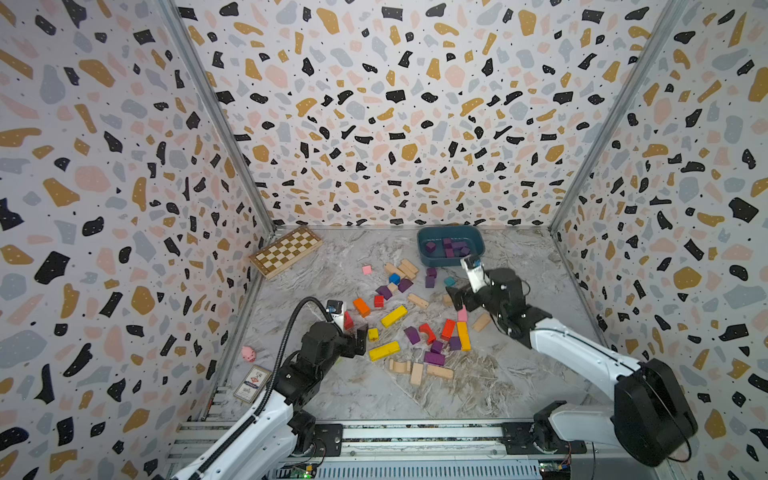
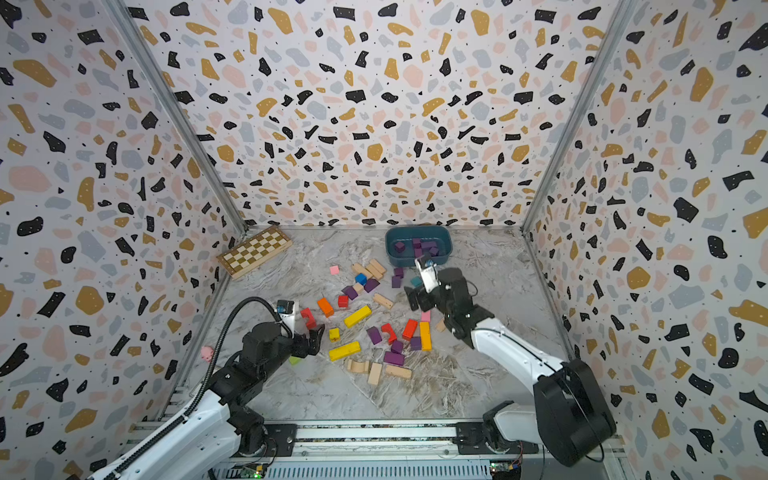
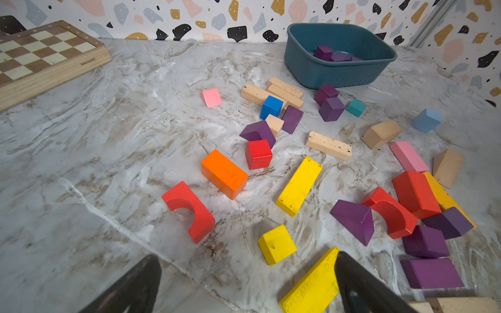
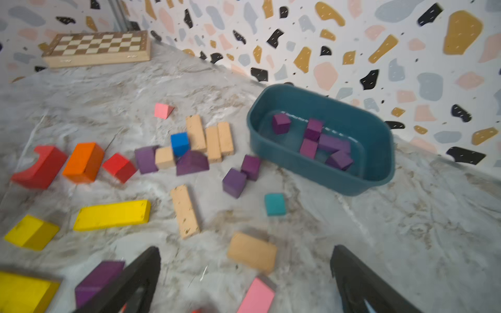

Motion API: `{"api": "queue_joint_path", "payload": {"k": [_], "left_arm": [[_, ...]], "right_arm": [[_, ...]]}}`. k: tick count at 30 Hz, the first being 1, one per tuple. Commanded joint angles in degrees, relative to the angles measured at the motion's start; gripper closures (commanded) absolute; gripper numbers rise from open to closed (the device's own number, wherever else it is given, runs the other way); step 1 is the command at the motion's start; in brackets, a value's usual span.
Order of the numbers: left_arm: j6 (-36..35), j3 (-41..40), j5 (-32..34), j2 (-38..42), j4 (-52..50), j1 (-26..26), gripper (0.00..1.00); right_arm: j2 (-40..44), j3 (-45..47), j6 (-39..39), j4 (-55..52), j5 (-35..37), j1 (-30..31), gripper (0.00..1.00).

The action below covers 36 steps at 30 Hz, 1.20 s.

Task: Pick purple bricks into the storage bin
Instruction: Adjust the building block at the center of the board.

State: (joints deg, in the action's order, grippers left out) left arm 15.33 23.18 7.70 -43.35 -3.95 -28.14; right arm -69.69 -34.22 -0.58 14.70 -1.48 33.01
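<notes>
Top view: right gripper [image 1: 456, 297] jaws spread, nothing held, bin [image 1: 440, 261] near, ahead. Left gripper [image 1: 359, 337] likewise spread, empty.
Left wrist: eight purple bricks [image 3: 331, 109] loose ahead of jaws.
Right wrist: five purple in bin beyond jaws; two more between jaws and bin.
Judged about one third done.

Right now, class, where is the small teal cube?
In a top view, the teal cube sits just in front of the storage bin, beside two purple cubes.

Terrazzo-patterned walls [image 1: 374, 104], grey marbled floor [image 1: 353, 395]
</notes>
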Motion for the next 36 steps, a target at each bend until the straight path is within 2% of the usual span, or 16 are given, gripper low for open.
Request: {"api": "queue_joint_path", "payload": {"k": [1,7,13,18,24,27,29,31,36], "left_arm": [[-0.33,7.66,1.26,-5.53,-1.70,-0.07,0.01],[1.90,23.98,0.11,-21.22,-11.45,-0.07,0.01],[3.56,37.13,-3.23,-36.48,-17.82,-0.01,0.01],[2.92,47.09,-4.66,-47.06,-23.49,0.02,0.01],[2.04,53.57,-6.64,-55.97,-24.98,0.27,0.02],[2.40,54.41,-8.12,-59.09,-24.47,0.75,0.07],[3.18,54.43,-10.14,-60.67,-23.43,1.57,0.16],[3.43,54.66,-10.76,-61.94,-22.87,2.16,0.21],[3.48,55.68,-11.65,-64.42,-22.43,2.65,0.23]], "right_arm": [[5.98,5.89,2.68,7.06,2.90,5.59,0.00],[15.99,16.93,5.20,9.73,4.34,13.39,0.00],[23.54,22.59,4.60,10.22,3.93,13.87,0.00],[25.70,25.97,5.33,11.94,5.33,13.87,0.00],[27.65,27.16,5.32,12.37,6.79,13.92,0.00],[27.76,27.33,5.40,12.55,6.77,13.91,0.00],[27.53,27.41,5.41,12.70,6.75,13.92,0.00],[27.20,27.28,5.41,12.85,6.71,13.91,0.00],[25.62,27.02,5.11,13.50,6.56,13.90,0.00]]}}
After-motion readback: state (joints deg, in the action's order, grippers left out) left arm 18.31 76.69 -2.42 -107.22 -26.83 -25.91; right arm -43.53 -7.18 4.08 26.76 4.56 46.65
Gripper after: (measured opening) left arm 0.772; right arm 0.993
